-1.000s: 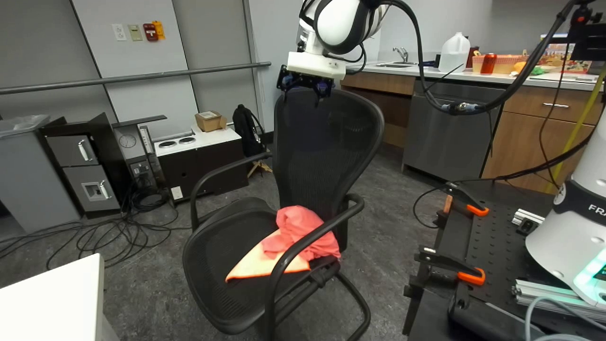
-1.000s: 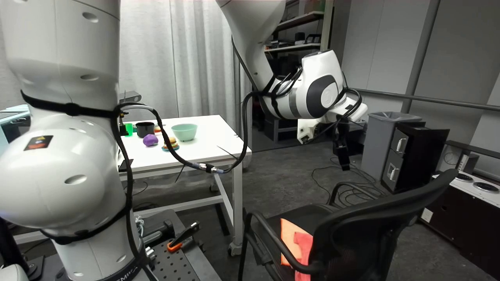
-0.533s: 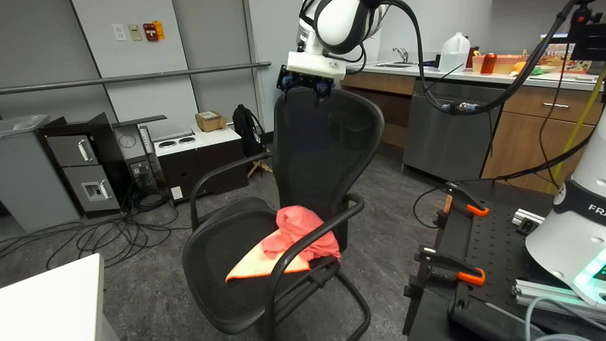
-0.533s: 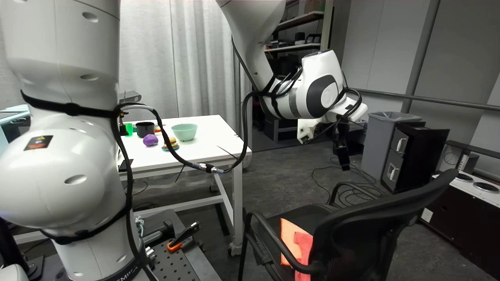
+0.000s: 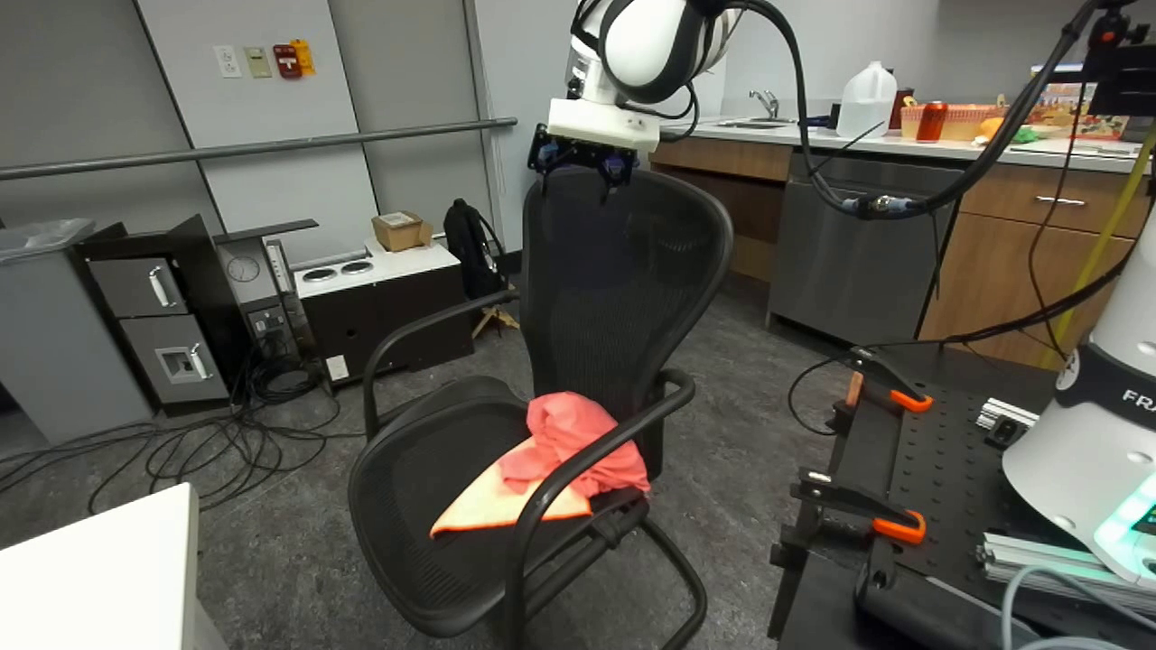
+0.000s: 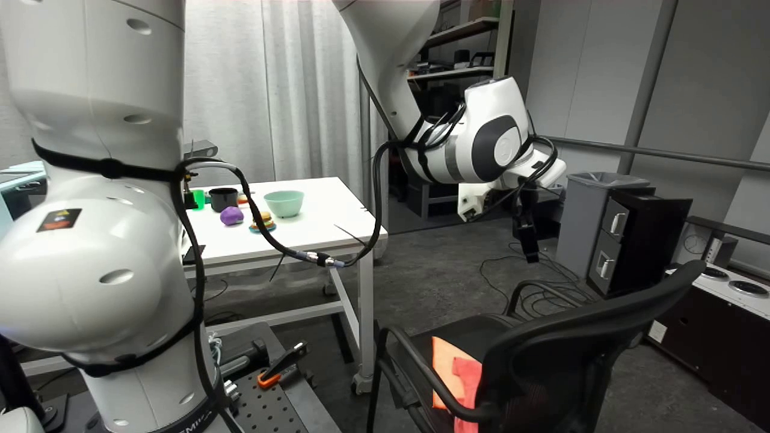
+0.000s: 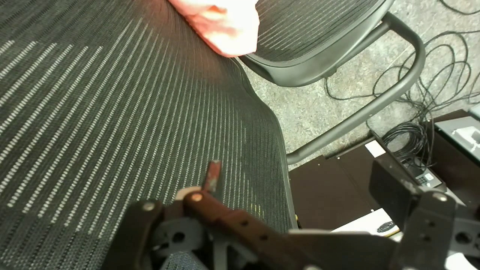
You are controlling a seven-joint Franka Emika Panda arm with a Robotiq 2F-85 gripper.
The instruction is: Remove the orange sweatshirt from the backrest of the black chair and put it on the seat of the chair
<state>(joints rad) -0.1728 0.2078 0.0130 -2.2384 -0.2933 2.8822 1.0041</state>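
Observation:
The orange sweatshirt (image 5: 582, 442) looks like a crumpled coral and light-orange cloth. It lies on the seat of the black chair (image 5: 623, 280), against the foot of the backrest and by one armrest. It also shows in an exterior view (image 6: 448, 367), partly hidden by the armrest and backrest, and at the top of the wrist view (image 7: 232, 28), cut by the edge. My gripper (image 5: 576, 188) is up at the top of the backrest, well above the sweatshirt. In the wrist view the fingers of the gripper (image 7: 303, 178) are wide apart with nothing between them. The backrest (image 7: 142, 123) fills the left side there.
A white table corner (image 5: 99, 564) stands before the chair. The robot's black bench (image 5: 939, 469) with orange-tipped clamps is beside it. A low white-topped cabinet (image 5: 379, 298) and loose cables (image 5: 217, 451) lie behind. A white table (image 6: 313, 222) holds a bowl and several toys.

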